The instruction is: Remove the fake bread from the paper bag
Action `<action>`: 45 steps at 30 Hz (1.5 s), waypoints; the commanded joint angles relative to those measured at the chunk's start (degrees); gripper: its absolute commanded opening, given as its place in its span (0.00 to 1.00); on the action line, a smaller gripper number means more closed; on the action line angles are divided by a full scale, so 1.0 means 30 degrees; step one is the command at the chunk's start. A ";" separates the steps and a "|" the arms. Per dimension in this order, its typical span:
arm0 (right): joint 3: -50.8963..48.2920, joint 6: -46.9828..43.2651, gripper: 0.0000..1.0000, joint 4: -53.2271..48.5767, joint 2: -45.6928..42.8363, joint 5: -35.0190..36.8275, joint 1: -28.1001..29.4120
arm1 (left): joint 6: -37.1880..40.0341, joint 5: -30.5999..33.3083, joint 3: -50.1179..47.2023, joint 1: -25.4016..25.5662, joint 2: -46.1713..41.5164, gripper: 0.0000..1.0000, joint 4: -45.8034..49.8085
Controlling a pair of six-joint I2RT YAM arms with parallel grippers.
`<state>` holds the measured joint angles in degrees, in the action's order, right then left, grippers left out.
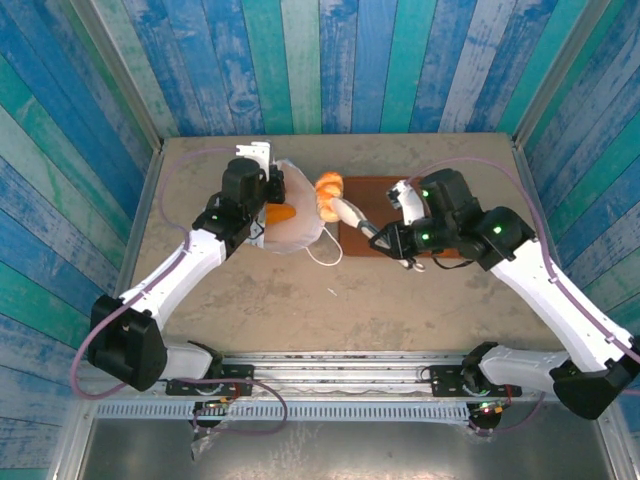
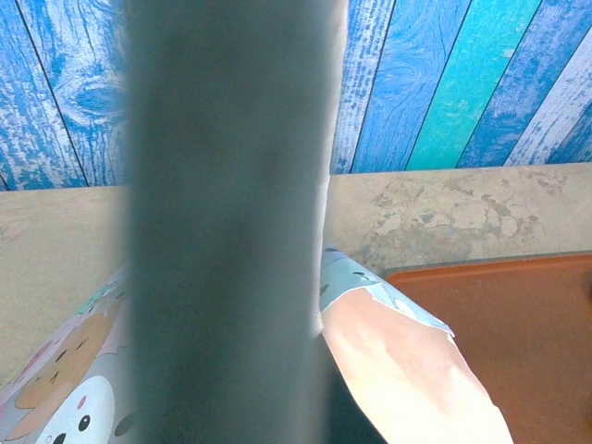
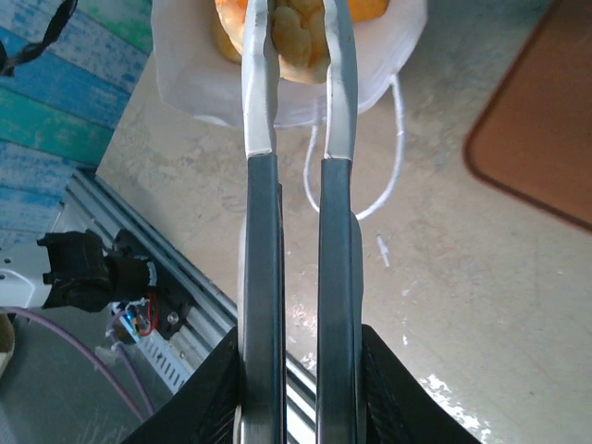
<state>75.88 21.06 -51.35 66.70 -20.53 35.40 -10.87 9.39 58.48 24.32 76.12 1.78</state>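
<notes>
The white paper bag (image 1: 295, 232) lies on its side mid-table, mouth toward the right. Golden fake bread (image 1: 328, 195) bunches at that mouth, and an orange piece (image 1: 282, 214) shows beside my left gripper (image 1: 268, 203), which is shut on the bag's upper edge. In the left wrist view a blurred dark finger (image 2: 231, 231) covers the middle, with the bag's paper (image 2: 407, 370) beside it. My right gripper (image 1: 388, 238) is shut on a pair of tongs (image 3: 262, 231). Their silver tips pinch a tan ridged roll (image 3: 296, 32) at the bag's mouth (image 3: 185, 88).
A flat brown tray (image 1: 372, 190) lies right of the bag, under my right arm, and also appears as the tray (image 3: 546, 139) in the right wrist view. The bag's white cord handle (image 3: 396, 157) loops onto the table. Blue plank walls close the back and sides.
</notes>
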 commanded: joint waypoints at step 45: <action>0.3103 -0.8748 0.29 -0.2028 1.0920 -0.0397 -1.2267 | 0.0131 -0.1810 -0.0243 -0.0166 -0.1287 0.00 -0.0532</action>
<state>83.46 -3.99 -56.60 99.09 -20.60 -0.99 -10.33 4.99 57.69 23.94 75.57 2.13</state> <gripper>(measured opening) 0.297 0.044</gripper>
